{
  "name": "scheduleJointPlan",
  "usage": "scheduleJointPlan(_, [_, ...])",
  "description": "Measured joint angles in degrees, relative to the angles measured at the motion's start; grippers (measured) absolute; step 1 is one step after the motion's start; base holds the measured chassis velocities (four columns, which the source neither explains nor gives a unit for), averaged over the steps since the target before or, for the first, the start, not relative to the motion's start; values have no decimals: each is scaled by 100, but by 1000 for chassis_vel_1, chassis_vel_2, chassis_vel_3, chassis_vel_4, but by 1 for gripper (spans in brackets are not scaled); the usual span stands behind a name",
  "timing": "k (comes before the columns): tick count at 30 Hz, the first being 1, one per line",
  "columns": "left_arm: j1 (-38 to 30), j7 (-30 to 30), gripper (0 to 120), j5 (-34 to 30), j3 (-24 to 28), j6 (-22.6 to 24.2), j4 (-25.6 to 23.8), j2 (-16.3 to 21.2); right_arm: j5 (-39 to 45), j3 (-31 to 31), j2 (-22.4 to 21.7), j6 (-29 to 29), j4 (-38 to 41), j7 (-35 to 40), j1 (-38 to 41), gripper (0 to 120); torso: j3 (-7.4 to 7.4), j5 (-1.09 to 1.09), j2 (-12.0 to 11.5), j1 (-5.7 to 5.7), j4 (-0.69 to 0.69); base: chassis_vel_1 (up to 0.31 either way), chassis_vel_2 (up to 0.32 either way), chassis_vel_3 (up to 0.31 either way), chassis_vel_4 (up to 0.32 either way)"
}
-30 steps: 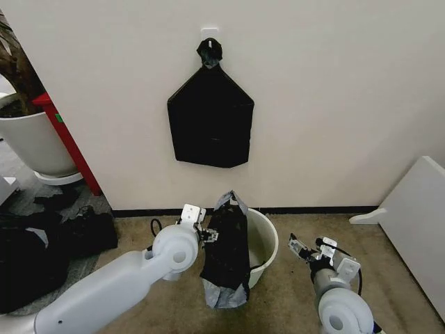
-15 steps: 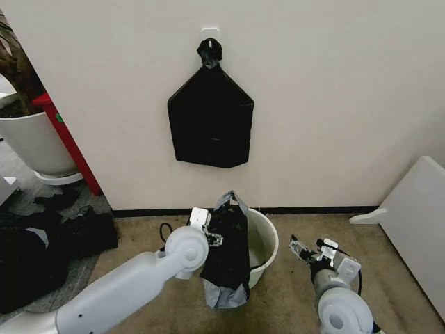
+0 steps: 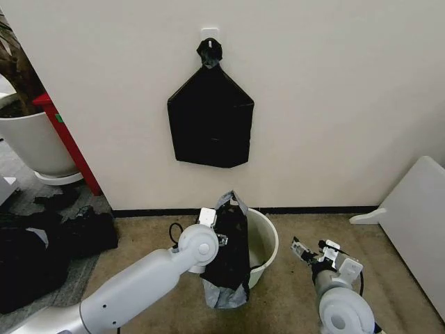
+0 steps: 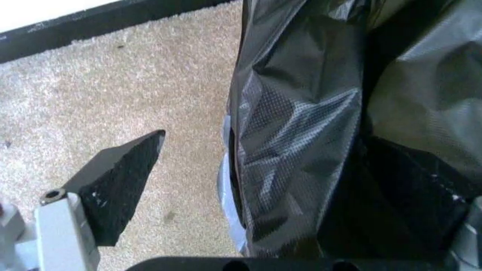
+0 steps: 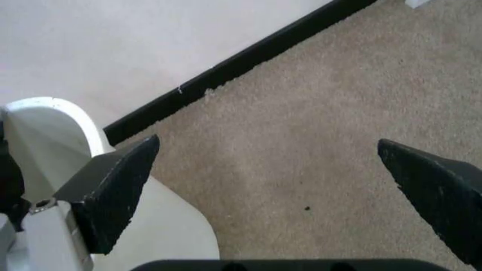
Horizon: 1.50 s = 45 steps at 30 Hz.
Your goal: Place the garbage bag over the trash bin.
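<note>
- Beige carpet [image 3: 292, 292], white wall.
- Left gripper [image 3: 217, 233]: arm outstretched, fingers spread against crinkly black garbage bag [image 3: 228, 257], draped over round white trash bin [image 3: 268, 245] rim.
- Right gripper [image 3: 311, 252]: low beside bin, fingers parted, empty.

From my head camera, the left gripper [image 3: 217, 233] is tucked against the garbage bag [image 3: 227, 259], so I can't see its fingertips. The bag covers the near-left rim of the trash bin [image 3: 266, 243]. On my left wrist feed, the far finger is hard to make out against the bag.
</note>
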Motion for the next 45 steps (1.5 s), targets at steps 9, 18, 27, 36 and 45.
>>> scheduleJointPlan(9, [63, 12, 93, 53, 16, -2, 165, -65, 32, -34, -19, -7, 4, 60, 16, 100, 0, 0, 0, 0, 0, 0, 0, 0, 0])
scheduleJointPlan(18, [138, 7, 63, 66, 8, -3, 231, -148, 31, -59, -31, -9, 19, 85, 8, 100, -1, 1, 1, 0, 0, 0, 0, 0, 0])
scheduleJointPlan(27, [243, -66, 29, 50, -2, -40, 304, -266, 6, -76, -54, -8, -2, 75, 15, 100, -1, 1, 1, 0, 1, 0, 0, 0, 0])
scheduleJointPlan(36, [233, -165, 7, -129, 11, -122, 206, -309, -52, -99, -60, -1, -18, 61, 31, 100, 0, -1, 1, 0, 0, 0, 0, 0, 0])
scheduleJointPlan(45, [274, -413, 2, -260, 17, -575, -97, -234, -116, -11, -50, -5, 120, 48, 31, 100, 1, -1, 0, 0, -1, 0, 0, 0, 0])
